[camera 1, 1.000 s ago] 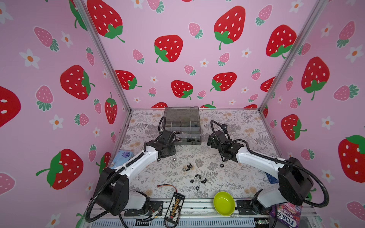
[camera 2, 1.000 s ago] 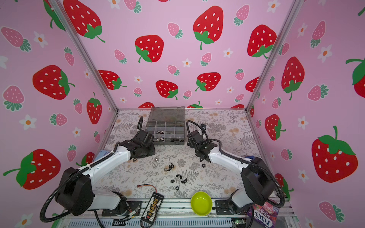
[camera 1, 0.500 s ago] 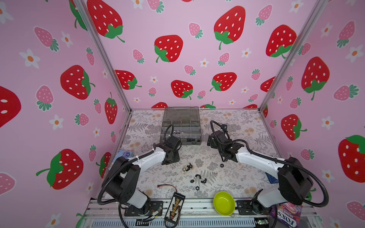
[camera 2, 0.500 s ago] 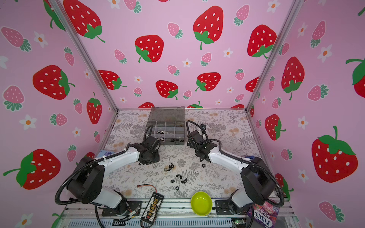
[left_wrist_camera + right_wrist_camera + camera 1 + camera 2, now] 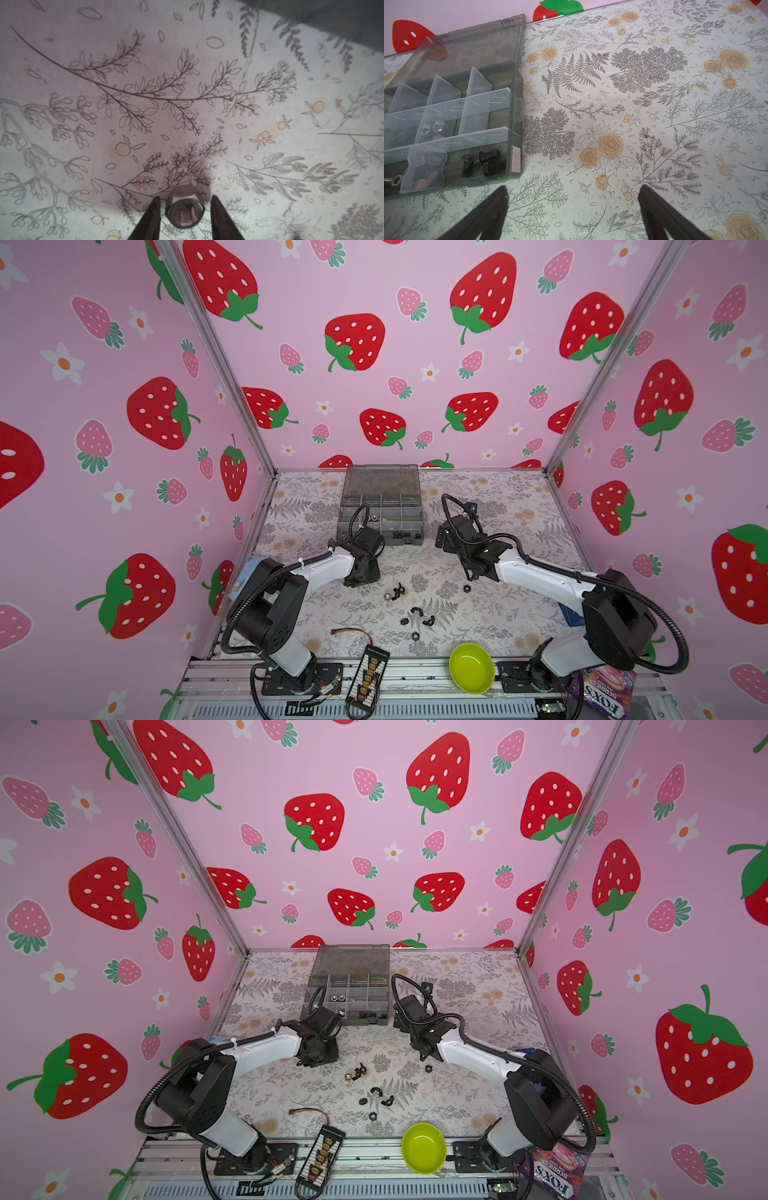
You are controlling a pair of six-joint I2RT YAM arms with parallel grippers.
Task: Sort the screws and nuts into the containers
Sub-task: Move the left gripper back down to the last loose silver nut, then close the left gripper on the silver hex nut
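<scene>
In the left wrist view a silver hex nut (image 5: pixel 185 209) sits between the dark fingers (image 5: pixel 152 214) of my left gripper (image 5: pixel 185 204), with a thin gap on each side; the gripper is open. In both top views the left gripper (image 5: pixel 361 572) (image 5: pixel 316 1052) points down at the table in front of the smoky-grey organizer (image 5: pixel 382 506) (image 5: pixel 349 986). My right gripper (image 5: pixel 573 193) (image 5: pixel 444 537) stands wide open and empty beside the organizer's front corner (image 5: pixel 515 124). Black screws (image 5: pixel 483 162) fill one compartment and silver nuts (image 5: pixel 433 126) another. Loose nuts (image 5: pixel 399 591) (image 5: pixel 466 588) (image 5: pixel 415 620) lie mid-table.
A lime-green bowl (image 5: pixel 471 668) sits at the front edge. A red-and-black wire (image 5: pixel 349 631) and a black connector board (image 5: pixel 368 672) lie to its left. A candy bag (image 5: pixel 602 693) is at the front right. The organizer's lid (image 5: pixel 382 479) is folded back toward the rear wall.
My left arm has folded back and carried its gripper from the organizer's front left corner a little toward the table's middle. The right arm has not moved.
</scene>
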